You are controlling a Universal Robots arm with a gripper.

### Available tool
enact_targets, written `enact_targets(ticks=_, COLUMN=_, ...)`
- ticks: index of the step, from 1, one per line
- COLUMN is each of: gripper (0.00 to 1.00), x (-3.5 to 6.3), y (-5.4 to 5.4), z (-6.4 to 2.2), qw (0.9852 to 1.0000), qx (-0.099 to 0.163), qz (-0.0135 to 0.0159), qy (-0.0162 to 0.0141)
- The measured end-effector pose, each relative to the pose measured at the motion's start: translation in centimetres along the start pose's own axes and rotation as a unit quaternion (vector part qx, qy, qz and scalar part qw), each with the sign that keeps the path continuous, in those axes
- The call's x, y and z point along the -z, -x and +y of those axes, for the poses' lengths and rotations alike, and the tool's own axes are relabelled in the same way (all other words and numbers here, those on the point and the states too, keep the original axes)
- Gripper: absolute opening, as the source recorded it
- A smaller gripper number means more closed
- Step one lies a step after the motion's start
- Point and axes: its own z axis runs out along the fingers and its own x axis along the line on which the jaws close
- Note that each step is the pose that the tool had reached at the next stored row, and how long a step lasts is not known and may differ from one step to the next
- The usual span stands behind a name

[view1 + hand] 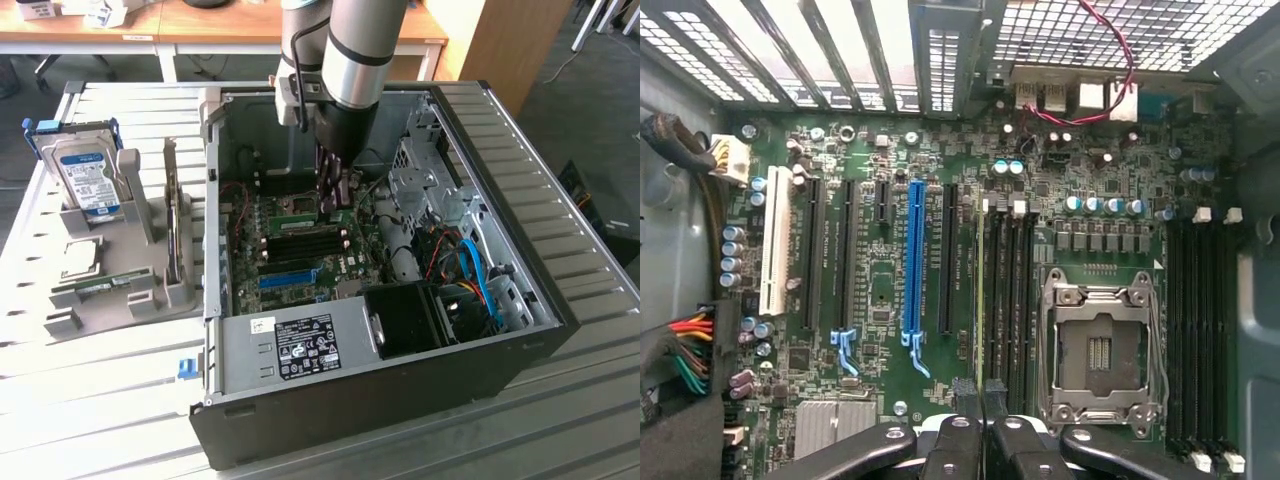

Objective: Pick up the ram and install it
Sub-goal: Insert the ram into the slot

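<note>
So the arm is reaching down into the open PC case (400,405) and the gripper (335,200) (981,400) sits low over the motherboard (880,290), roughly mid-case. The fingers (962,395) are pinched tight together on the ram (981,290), which the wrist view catches edge-on, so it's just a thin greenish line running away from the fingertips. Inside the case it's lined up along the bank of black memory slots (1015,300), on the side facing the long blue slot (913,255), with the empty CPU socket (1097,350) on the far side of that bank. Honestly can't tell if it's already pushed into a slot or just sitting above it. Also in the case: a white slot (773,250) further out past the blue one, a red wire (1120,70) looping near the rear ports, and the power supply (300,345) with its label by the near wall. Outside the case, on the exterior view's left, a grey holder (150,290) has a hard drive (88,180) standing in it and another green stick (100,287) lying flat.
</note>
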Motion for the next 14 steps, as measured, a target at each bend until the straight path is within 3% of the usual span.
enact_targets(ticks=14, gripper=0.12, x=-0.04, y=0.0, z=0.05, qw=1.0, qx=-0.001, qz=0.0009, qy=-0.001)
